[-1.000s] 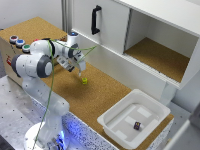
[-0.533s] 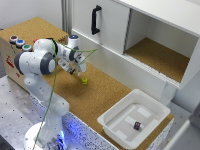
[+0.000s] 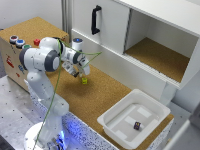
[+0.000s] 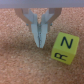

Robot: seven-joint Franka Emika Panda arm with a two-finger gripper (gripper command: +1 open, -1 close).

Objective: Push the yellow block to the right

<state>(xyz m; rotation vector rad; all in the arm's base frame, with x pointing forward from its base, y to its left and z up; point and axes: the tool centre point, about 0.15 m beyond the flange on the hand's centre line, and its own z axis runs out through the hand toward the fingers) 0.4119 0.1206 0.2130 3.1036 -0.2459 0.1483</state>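
since the gripper [image 4: 41, 41] has its fingers pressed together around nothing, it forms a blunt pusher just beside the yellow block [image 4: 65, 49], apart.

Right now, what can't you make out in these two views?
- Exterior view: tool tips too blurred to tell whether they touch the yellow block.
- Exterior view: small dark cube in the white bin, markings too small.
- Wrist view: block only partly legible, far faces hidden.
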